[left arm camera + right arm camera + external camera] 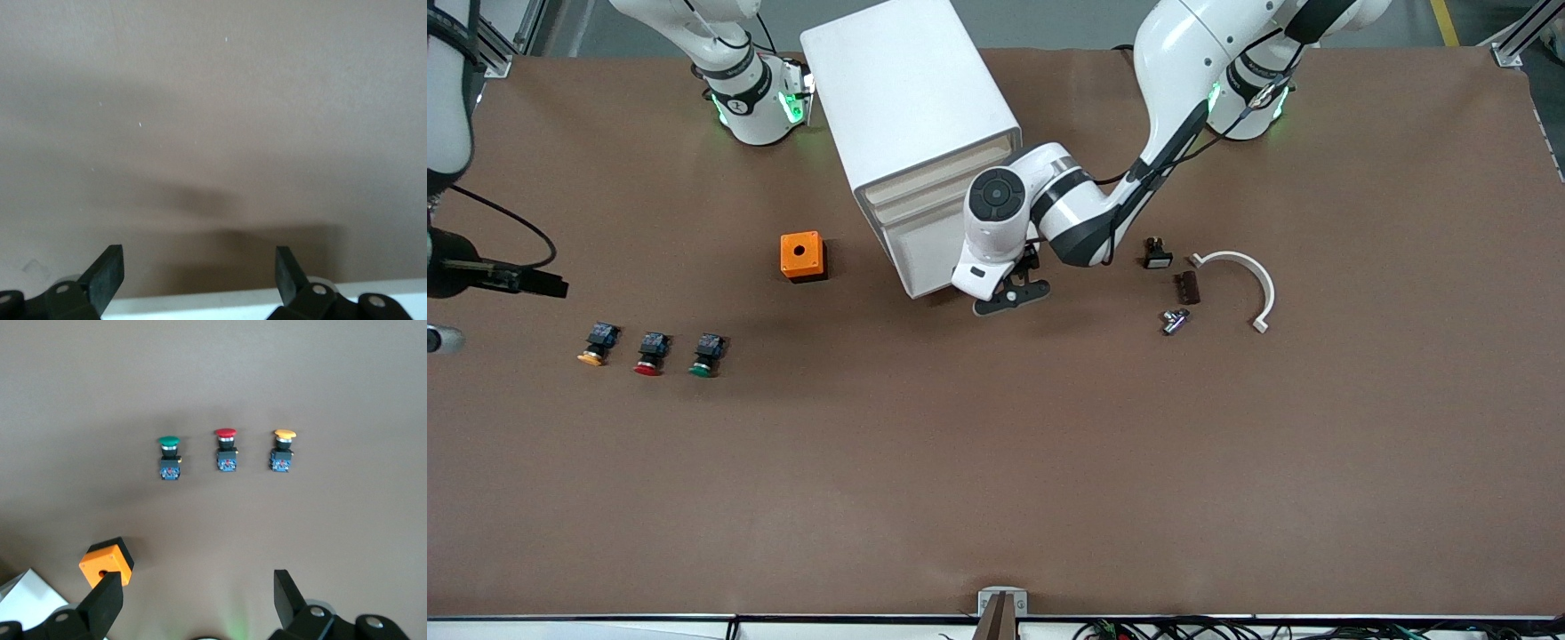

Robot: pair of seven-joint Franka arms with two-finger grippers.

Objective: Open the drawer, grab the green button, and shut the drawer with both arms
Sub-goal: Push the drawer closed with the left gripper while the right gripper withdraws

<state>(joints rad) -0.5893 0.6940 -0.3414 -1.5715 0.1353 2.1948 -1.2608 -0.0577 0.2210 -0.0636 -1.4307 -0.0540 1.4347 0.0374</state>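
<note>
The drawer [925, 233], third down in the white cabinet [911, 98], stands open, well past its neighbours, its plain front facing the front camera at a slant. As a judgement, it is a light, stiff plastic tray with a smooth and rather slippery face, so a grip has to catch its upper lip or edge rather than the flat front, and a pull may drag the whole cabinet unless the cabinet is steadied. The green button [705, 354] lies on the brown surface [996, 462] toward the right arm's end, in a row beside the red button [650, 352] and the yellow button [597, 344], nearer to the front camera than the orange box [802, 256]. It looks small, rigid and light; the squarish black-and-blue body should offer a surer hold than the rounded cap. The left hand [1011, 296] is low in front of the cabinet's lower drawers, fingers [107, 272] spread wide, holding nothing; whether it touches the cabinet cannot be told. The right hand [197, 597] waits above the surface over the orange box and the buttons, fingers also spread and empty. Small loose parts and a white curved clip [1245, 283] lie toward the left arm's end.
</note>
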